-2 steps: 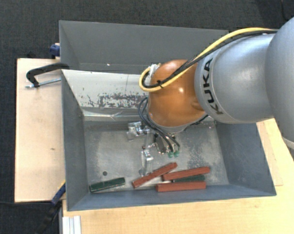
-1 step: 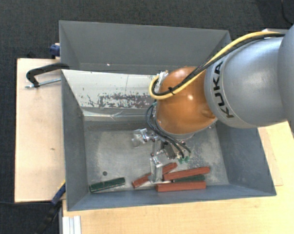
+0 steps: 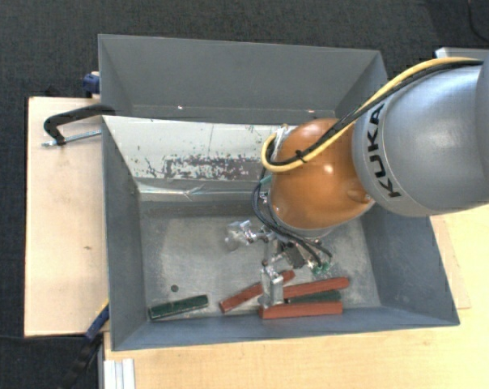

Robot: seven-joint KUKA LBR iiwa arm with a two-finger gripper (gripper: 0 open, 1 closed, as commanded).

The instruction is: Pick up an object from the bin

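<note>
**Pincer** (image 3: 271,288) lowered among flat sticks beside the bin's near wall (image 3: 188,332); whether it is open or closed cannot be told. The red stick (image 3: 243,297) directly beneath it, running out to its left, looks light, stiff and smooth, so a hold across its narrow width near mid-length seems soundest. A pile of sticks (image 3: 309,298) crowds the pincer's right and the wall rises just in front, while bare floor (image 3: 180,250) lies open behind and left, a lone green stick (image 3: 178,306) farther left.

A robotics lab — a KUKA arm (image 3: 439,136) over a grey metal bin (image 3: 228,71).
</note>
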